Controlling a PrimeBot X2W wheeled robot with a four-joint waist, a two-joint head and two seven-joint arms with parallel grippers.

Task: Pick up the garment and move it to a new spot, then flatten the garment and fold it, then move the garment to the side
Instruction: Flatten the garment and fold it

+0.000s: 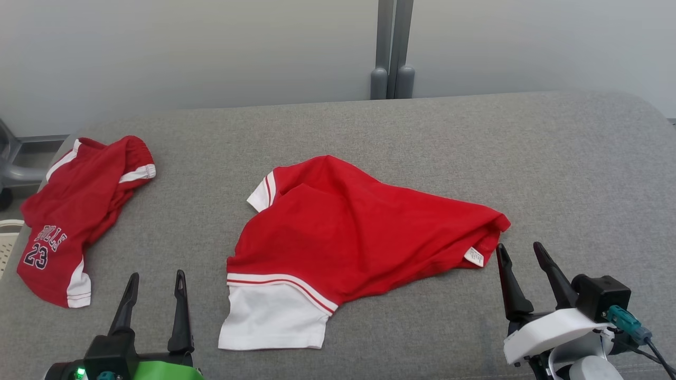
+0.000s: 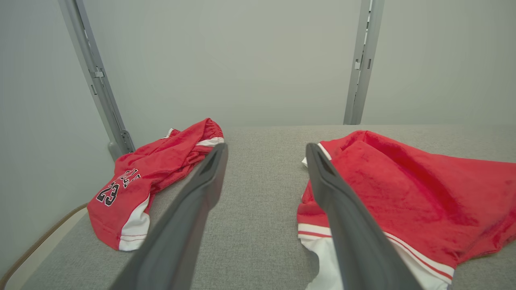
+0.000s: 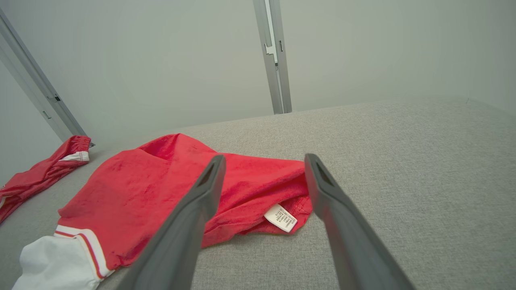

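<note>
The red shirt lies crumpled in the middle of the grey desk. Its long axis runs from a white band at its near left corner to a bunched red end at its right, where a small white label sticks out. The right jaws stand spread and empty just beside that labelled end, tips pointing past it, well above the cloth. The left jaws, likewise spread and holding nothing, sit to the left of the shirt's white band with a strip of bare desk between. A pair of red shorts marked 23 lies well apart from the shirt, off its left side. The right arm looks nearer for a first pinch, at the labelled end.
</note>
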